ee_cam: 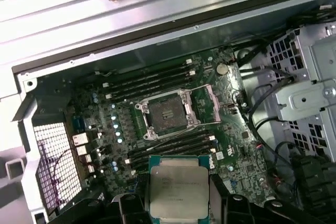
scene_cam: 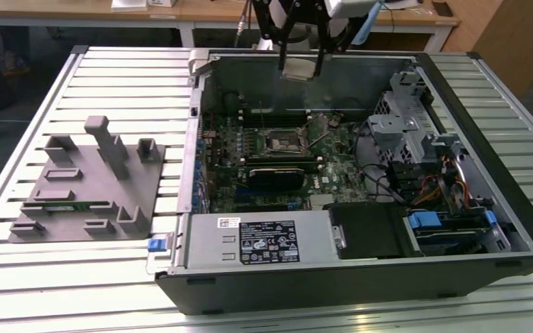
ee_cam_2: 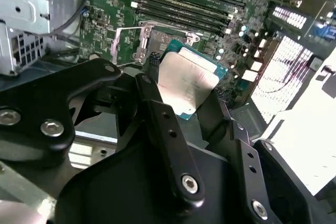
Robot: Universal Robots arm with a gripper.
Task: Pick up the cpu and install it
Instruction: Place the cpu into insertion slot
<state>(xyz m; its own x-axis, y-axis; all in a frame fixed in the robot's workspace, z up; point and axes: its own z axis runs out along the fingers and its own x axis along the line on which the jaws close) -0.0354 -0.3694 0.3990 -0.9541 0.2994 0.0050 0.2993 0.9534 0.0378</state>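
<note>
The black two-fingered gripper (ee_cam_2: 185, 92) is clenched on the cpu (ee_cam_2: 191, 77), a small flat square chip with a pale silver metal lid and a thin green rim. Its black fingers (ee_cam_2: 157, 109) press two opposite edges, so the chip hangs between them, clear of the board. The chip lies flat with its lid facing up toward the wrist cameras, well above the green motherboard (ee_cam: 231, 145). Being square, it shows no long axis. In the first wrist view its sides run roughly in line with those of the socket. Faint lines of print cross the lid, too small to read.

Below and ahead of the gripper sits the silver-framed square socket (ee_cam: 168, 113), open, its contact field bare, with black memory slots (ee_cam: 152, 82) along two sides. In the exterior view the gripper hangs over the black open computer case (scene_cam: 359, 284), near the end farthest from the white label (scene_cam: 266, 239), whose print cannot be made out. The grey plastic holder tray (scene_cam: 91, 187) lies well apart from the gripper, toward the exterior view's left, on the slatted metal table (scene_cam: 119, 277).
</note>
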